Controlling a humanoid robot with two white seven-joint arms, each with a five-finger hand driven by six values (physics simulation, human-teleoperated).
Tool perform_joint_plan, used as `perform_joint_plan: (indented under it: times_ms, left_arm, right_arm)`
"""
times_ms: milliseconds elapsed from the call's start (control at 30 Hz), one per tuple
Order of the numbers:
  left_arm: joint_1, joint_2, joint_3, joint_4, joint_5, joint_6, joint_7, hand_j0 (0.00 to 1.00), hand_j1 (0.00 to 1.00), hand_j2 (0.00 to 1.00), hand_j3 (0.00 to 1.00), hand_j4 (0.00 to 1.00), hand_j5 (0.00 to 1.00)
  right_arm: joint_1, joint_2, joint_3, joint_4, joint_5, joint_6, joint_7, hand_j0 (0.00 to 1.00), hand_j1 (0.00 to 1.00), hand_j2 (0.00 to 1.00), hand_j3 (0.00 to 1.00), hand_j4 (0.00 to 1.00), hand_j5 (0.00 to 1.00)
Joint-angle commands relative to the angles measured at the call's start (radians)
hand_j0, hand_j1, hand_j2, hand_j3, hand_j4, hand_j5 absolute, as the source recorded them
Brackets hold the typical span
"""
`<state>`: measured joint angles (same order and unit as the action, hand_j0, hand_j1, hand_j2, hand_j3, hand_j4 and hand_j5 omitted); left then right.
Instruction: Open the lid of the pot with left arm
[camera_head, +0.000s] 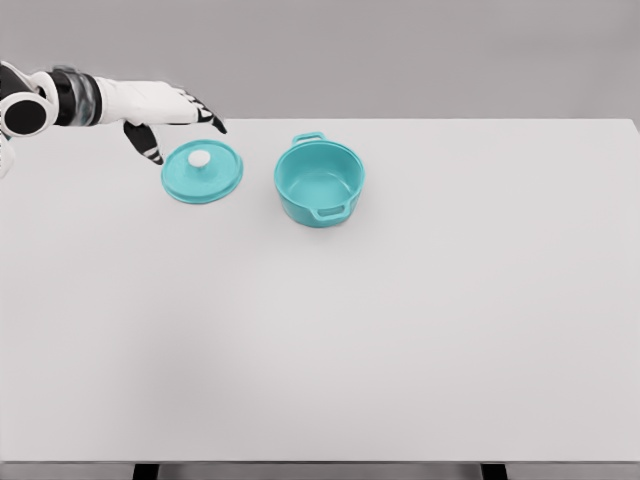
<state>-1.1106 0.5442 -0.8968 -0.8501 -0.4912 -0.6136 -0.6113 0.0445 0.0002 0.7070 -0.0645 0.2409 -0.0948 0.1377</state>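
one pot (320, 182), one lid (202, 171), one hand in view. the pot is teal, round and open-topped, its inside bare and the same teal as the outside, with two loop handles: one at the far rim, one at the near rim. it stands upright on the white table (400, 330), in the far part of the tabletop, midway between left and right.

the lid is off the pot. it lies flat on the table just to the left of the pot, apart from it with a strip of bare table between them. it is a teal disc with a raised rim and a single small white knob (200, 159) at its centre, knob side up.

further left of the pot, past the lid, the left hand (170, 112) reaches in from the picture's left edge on a white arm with dark joint bands. its fingers are spread and loose, holding nothing; the dark fingertips point toward the pot, and the thumb hangs down just beside the lid's left edge. whether it touches the lid cannot be told.
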Motion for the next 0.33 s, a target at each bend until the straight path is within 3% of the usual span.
perform_joint_plan:
  times_ms: [0,67,167,300]
  left_arm:
    - [0.002,0.040,0.004,0.052,0.075,0.003,0.000,1.00,1.00,1.00,1.00,1.00,1.00]
    - [0.014,0.078,0.006,0.140,0.206,0.003,0.000,1.00,1.00,1.00,1.00,1.00,1.00]
    - [0.051,0.160,0.045,0.169,0.220,0.003,0.000,1.00,1.00,1.00,1.00,1.00,1.00]
    - [0.061,0.172,0.050,0.189,0.220,0.003,0.000,1.00,1.00,1.00,1.00,1.00,1.00]
  right_arm:
    - [0.000,0.000,0.000,0.000,0.000,0.001,0.000,1.00,1.00,1.00,1.00,1.00,1.00]
    - [0.000,0.000,0.000,0.000,0.000,0.001,0.000,1.00,1.00,1.00,1.00,1.00,1.00]
    - [0.000,0.000,0.000,0.000,0.000,0.000,0.000,1.00,1.00,1.00,1.00,1.00,1.00]
    - [0.000,0.000,0.000,0.000,0.000,0.000,0.000,1.00,1.00,1.00,1.00,1.00,1.00]
